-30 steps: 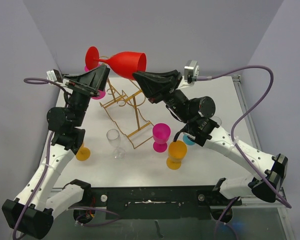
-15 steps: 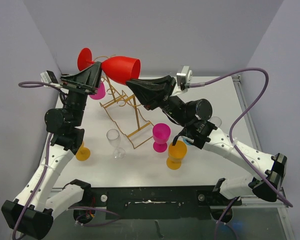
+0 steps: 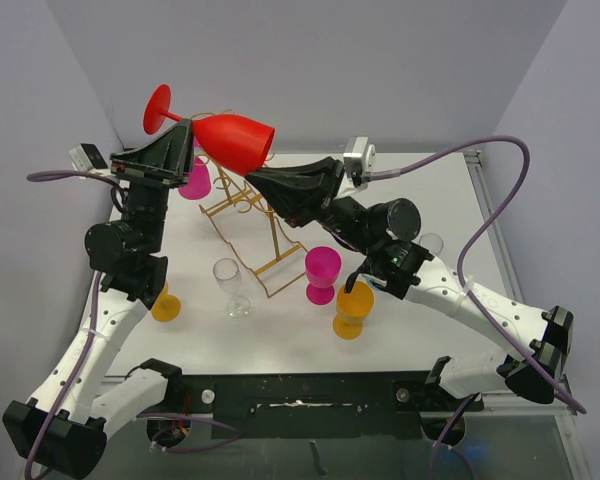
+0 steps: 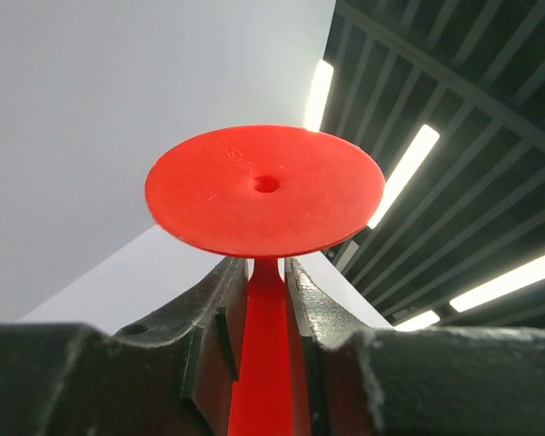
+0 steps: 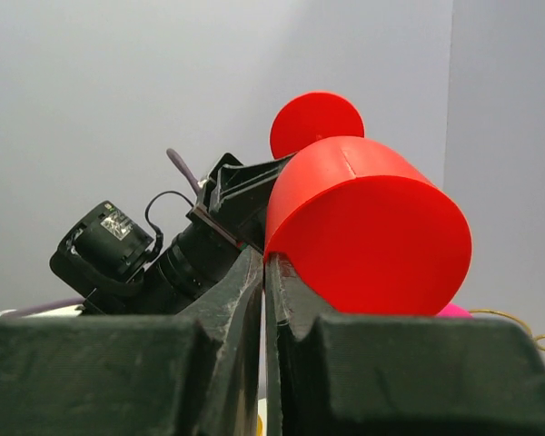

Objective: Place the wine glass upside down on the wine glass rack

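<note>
The red wine glass hangs in the air above the table's back left, lying nearly on its side with its foot up and to the left. My left gripper is shut on its stem; in the left wrist view both fingers press the red stem just under the round foot. My right gripper is shut on the lower rim of the bowl, whose wall runs into the closed jaws. The gold wire wine glass rack stands on the table below the glass.
On the table stand a clear glass, a magenta glass, an orange glass, a second orange glass by the left arm and another magenta glass behind the left gripper. Walls close in at the back and sides.
The left gripper has closed on the stem. Both arms and the glass have shifted left, and the glass's foot has tipped higher.
</note>
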You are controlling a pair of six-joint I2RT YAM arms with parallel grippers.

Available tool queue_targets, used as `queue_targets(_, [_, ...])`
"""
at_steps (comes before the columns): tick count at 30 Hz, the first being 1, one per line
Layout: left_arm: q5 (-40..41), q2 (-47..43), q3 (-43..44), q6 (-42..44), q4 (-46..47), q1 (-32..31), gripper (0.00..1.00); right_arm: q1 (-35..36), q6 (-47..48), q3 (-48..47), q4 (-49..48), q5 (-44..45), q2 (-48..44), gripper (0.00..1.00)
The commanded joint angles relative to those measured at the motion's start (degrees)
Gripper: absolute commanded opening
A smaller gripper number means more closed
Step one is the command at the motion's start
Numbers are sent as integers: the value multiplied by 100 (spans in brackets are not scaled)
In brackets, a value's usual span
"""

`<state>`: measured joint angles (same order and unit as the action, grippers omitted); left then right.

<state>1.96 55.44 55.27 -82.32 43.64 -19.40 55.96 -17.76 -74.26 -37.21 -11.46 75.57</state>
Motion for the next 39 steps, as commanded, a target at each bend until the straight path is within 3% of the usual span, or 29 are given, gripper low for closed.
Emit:
queue_targets(1, [-13, -73, 117, -16, 683, -12, 22, 58, -19, 93, 76, -233, -86, 0])
queue_targets(11, [-64, -83, -12, 51, 673, -12, 28, 64, -198, 52, -68, -205, -56, 0])
queue_targets(23, [-21, -47, 24, 268, 550, -12, 10, 60, -311, 77, -42, -225, -154, 0])
queue_targets(25, [-17, -42, 36, 323, 554, -13, 0, 57, -347, 74, -21, -224, -176, 0])
queue_targets(31, [-23, -17, 108, 782, 568, -11, 0, 60, -491, 17, 245, -81, -204, 0])
queue_targets(39, [-407, -96, 763, 2247, -867, 160, 0, 53, -509, 71, 890, 668, -571, 37])
